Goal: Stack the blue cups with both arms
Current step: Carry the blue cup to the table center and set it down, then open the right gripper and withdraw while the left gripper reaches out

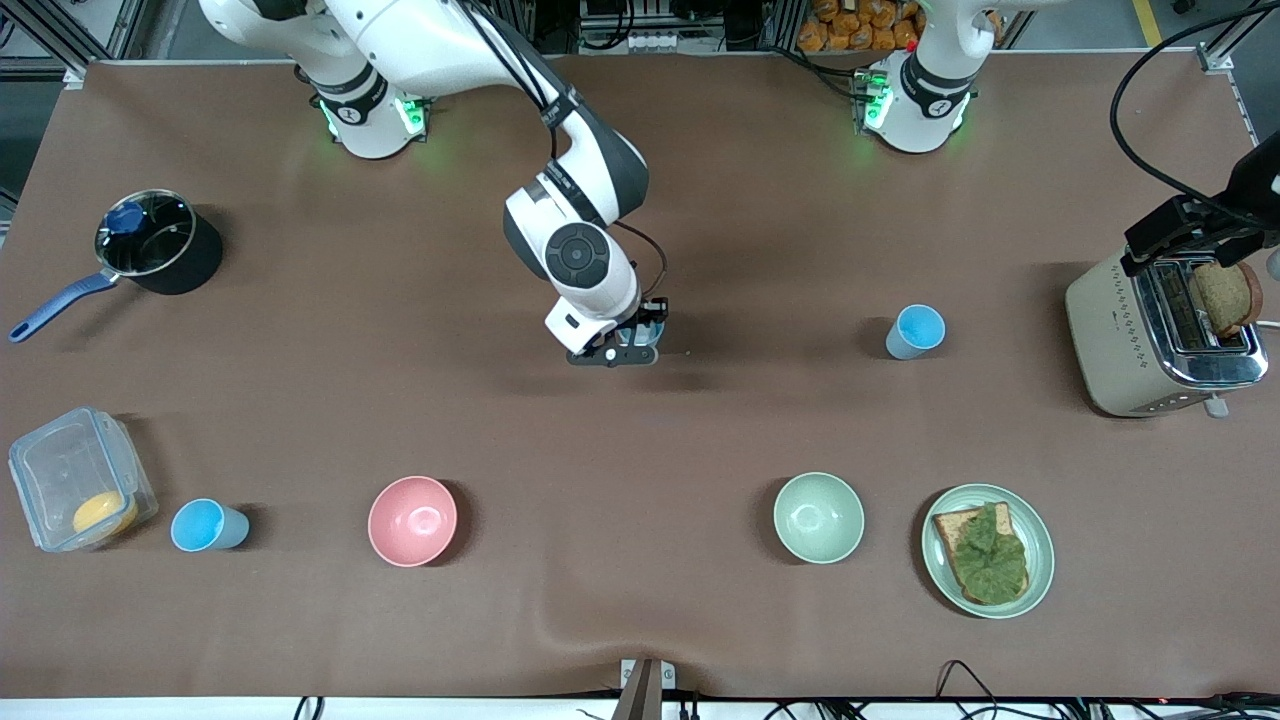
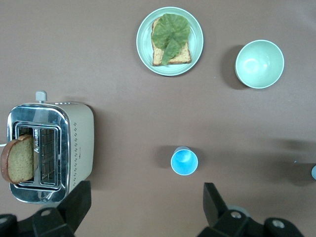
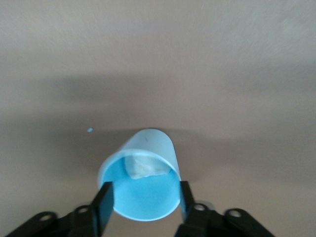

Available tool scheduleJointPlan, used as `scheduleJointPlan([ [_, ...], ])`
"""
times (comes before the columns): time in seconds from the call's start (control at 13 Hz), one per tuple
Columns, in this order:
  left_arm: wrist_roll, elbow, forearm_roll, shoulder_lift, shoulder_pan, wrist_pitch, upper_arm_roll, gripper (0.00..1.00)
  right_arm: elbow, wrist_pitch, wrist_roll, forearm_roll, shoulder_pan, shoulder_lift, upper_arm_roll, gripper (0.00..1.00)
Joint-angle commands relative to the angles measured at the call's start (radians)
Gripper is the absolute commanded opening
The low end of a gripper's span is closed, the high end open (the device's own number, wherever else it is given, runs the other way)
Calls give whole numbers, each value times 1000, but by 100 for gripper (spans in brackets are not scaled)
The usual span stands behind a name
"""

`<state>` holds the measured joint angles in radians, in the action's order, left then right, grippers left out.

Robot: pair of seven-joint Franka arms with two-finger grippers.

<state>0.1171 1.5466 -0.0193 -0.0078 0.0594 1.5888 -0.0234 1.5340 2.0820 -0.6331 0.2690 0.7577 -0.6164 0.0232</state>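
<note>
- The right hand (image 1: pixel 628 345) is low over the middle of the table (image 1: pixel 700 200), its fingers (image 3: pixel 102 202) on either side of a blue cup (image 3: pixel 140 182) that has a white scrap (image 3: pixel 143 165) inside
- In the right wrist view the fingers stand just beside the cup's rim with the cup between them; I cannot tell whether they press it or have let go
- The left hand (image 2: pixel 143 210) is up in the air over the left arm's end of the table, fingers spread wide and holding nothing; this arm waits
- A second blue cup (image 1: pixel 914 332) stands upright toward the left arm's end, near the toaster (image 1: pixel 1160 335), which sits by that end's edge with a slice of bread (image 1: pixel 1225 298) sticking out of a slot
- A third blue cup (image 1: pixel 206 525) stands upright near the front edge toward the right arm's end, just beside a clear plastic box (image 1: pixel 78 478) with something yellow in it
- Along the same front edge stand a pink bowl (image 1: pixel 412 521), a pale green bowl (image 1: pixel 818 517) and a green plate (image 1: pixel 987 550) carrying toast with a green leaf on it
- A black saucepan (image 1: pixel 158 243) with a blue handle stands near the right arm's end of the table
</note>
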Motion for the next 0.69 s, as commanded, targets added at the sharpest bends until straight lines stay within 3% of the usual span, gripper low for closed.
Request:
scheduleJointPlan([
  [0.0, -20, -3, 36, 12, 0, 7, 2, 100, -38, -162, -14, 4, -79, 105, 33, 100],
  [0.31, -19, -8, 56, 89, -6, 8, 2, 100, -184, -494, 4, 3, -271, 167, 80, 100],
  [0.62, -17, -3, 76, 103, 7, 16, 7, 100, -199, -630, 207, -28, -421, 254, 86, 100],
])
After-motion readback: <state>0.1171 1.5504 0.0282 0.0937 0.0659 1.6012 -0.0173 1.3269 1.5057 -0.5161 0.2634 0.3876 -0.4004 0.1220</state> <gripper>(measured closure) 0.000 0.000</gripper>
